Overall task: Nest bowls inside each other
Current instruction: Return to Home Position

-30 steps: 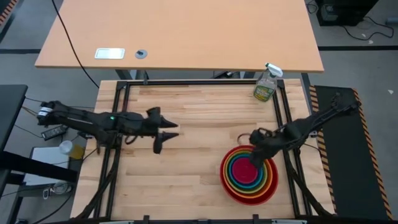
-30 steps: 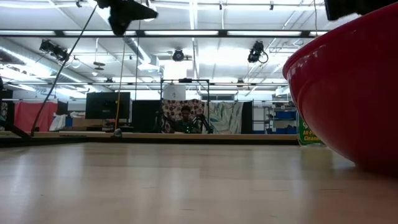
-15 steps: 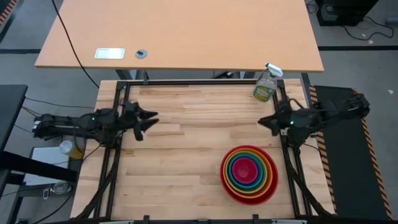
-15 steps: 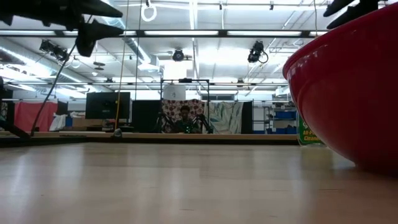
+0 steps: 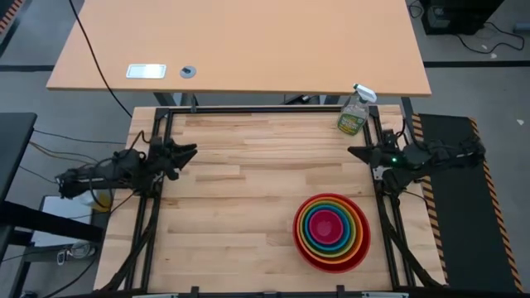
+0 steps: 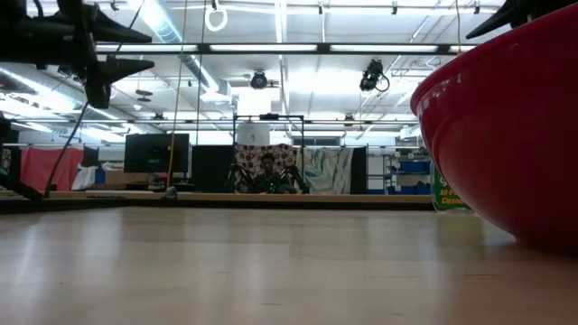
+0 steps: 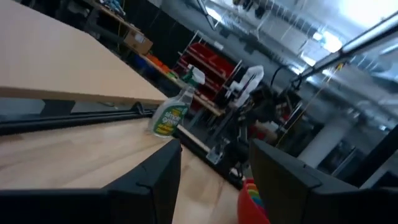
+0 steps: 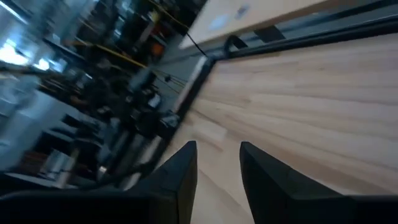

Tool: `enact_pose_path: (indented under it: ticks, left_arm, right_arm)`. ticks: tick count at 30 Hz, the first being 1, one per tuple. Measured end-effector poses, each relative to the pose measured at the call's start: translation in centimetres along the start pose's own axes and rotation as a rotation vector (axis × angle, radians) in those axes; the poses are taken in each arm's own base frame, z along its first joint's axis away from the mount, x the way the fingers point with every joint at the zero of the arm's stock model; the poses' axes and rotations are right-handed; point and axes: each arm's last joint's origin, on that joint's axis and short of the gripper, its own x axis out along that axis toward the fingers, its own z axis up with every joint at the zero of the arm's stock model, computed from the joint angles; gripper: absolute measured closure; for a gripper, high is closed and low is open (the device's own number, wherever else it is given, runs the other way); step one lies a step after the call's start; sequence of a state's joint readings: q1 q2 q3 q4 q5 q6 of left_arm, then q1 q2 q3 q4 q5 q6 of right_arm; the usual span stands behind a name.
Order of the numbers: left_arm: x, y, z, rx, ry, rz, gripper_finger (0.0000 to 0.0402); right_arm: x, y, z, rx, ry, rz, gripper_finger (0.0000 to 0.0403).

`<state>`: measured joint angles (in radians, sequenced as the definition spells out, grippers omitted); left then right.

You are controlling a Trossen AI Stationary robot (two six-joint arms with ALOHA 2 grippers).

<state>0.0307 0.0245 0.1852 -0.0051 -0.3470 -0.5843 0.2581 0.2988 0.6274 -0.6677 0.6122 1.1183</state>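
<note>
Fingers (image 7: 152,183) of the left gripper (image 5: 189,151) stand about half open and empty; the right gripper (image 5: 354,153) is parted more narrowly, also empty. Calling the table's far edge 12 o'clock, I have the left gripper at the 9 o'clock edge and the right at 3 o'clock, both pointing inward. The bowls (image 5: 331,231) sit nested in one stack toward 5 o'clock, mouths up, pink bowl (image 5: 329,227) innermost, red bowl (image 5: 331,266) outermost; being round, they have no long axis. From the right gripper the stack lies near, at 7 o'clock; from the left, well apart at 4 o'clock. I judge the nesting done. The wooden table (image 5: 248,207) also carries a spray bottle (image 5: 354,113) at 1 o'clock; a person (image 6: 268,171) sits far off in the room.
</note>
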Motion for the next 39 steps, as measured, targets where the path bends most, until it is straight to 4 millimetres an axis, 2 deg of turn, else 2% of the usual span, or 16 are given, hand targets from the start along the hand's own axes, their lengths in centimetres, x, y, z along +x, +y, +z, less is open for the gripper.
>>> enact_pose_path:
  ticks: [7,13,17,24,29,39]
  left_arm:
    - [0.0,0.5,-0.7,-0.029,0.01,0.009,0.0209]
    - [-0.1,0.8,-1.1,-0.042,0.049,0.036,0.0209]
    - [0.0,0.8,-1.3,-0.078,0.074,0.027,0.0209]
    - [0.0,1.2,-2.0,-0.09,0.153,0.067,0.0209]
    - [-0.1,1.5,-2.4,-0.093,0.183,0.096,0.0209]
    - [-0.1,1.7,-2.3,-0.05,0.153,0.152,0.0209]
  right_arm:
    - [0.6,-1.8,-1.3,0.062,-0.096,0.138,0.0273]
    - [0.4,-4.3,-2.1,0.11,-0.192,0.149,0.0273]
    - [1.0,-4.5,-2.6,0.103,-0.191,0.135,0.0273]
    - [3.1,-5.9,-5.0,0.156,-0.197,0.167,0.0275]
    - [4.8,-7.0,-6.9,0.244,-0.245,0.309,0.0275]
    - [4.7,-6.6,-6.6,0.222,-0.285,0.347,0.0275]
